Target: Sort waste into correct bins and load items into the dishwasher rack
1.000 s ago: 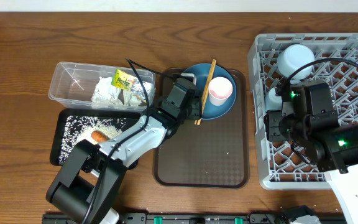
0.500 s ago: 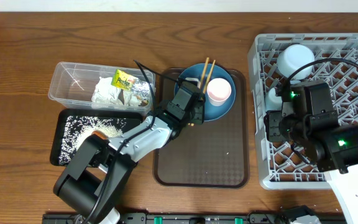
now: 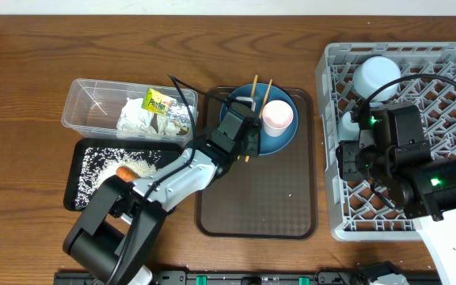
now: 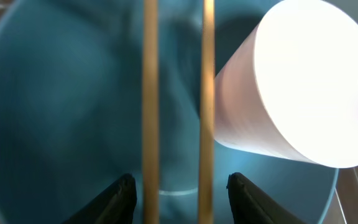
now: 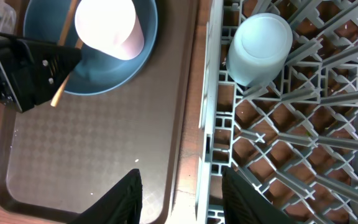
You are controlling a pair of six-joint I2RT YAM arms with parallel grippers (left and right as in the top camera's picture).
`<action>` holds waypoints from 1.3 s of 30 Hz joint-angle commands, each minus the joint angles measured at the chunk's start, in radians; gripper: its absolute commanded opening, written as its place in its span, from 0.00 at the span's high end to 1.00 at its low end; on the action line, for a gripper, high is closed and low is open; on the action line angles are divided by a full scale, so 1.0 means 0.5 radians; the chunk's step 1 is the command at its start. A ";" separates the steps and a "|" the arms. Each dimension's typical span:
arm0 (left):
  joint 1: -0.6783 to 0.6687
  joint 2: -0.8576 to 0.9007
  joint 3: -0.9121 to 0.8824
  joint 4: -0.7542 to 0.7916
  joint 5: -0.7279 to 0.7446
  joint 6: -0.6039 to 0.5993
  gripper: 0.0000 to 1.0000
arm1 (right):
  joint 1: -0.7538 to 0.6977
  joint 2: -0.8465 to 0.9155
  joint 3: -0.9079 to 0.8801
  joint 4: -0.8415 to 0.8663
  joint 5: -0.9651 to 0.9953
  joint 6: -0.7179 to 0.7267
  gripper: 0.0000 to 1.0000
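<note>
The pair of wooden chopsticks (image 4: pixel 151 93) lies side by side across the large dark-blue plate (image 4: pixel 55 112), which sits on the brown serving tray (image 3: pixel 252 198). The pale-pink cup (image 4: pixel 303 87) stands on the same plate, just beside the right-hand stick.

The left hand (image 4: pixel 182 196) hovers low over the plate with its fingers apart. Both sticks run between them, and a gap shows between the 2 sticks, so they do not look pinched yet. The right hand (image 5: pixel 185 193) hangs spread and empty over the near edge of the dishwasher rack (image 5: pixel 303 124), where a light-blue cup (image 5: pixel 260 46) is already loaded upside down.

The chopsticks should be light, stiff and smooth, so they are likely to roll or scissor apart. They are probably best squeezed together across their width, near the ends closest to the hand and away from the cup.

The small yellow-green snack packet (image 3: pixel 158 101) in the clear tub (image 3: pixel 85 99) carries print, but it is too small to read. No other writing shows.
</note>
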 commanded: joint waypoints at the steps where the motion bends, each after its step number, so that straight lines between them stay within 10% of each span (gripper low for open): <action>1: 0.001 -0.043 0.016 -0.003 -0.161 0.043 0.49 | -0.014 -0.006 0.001 -0.002 0.005 0.014 0.59; 39: 0.001 0.109 0.016 0.185 -0.276 0.134 0.50 | -0.014 -0.006 0.001 -0.003 0.005 0.014 0.58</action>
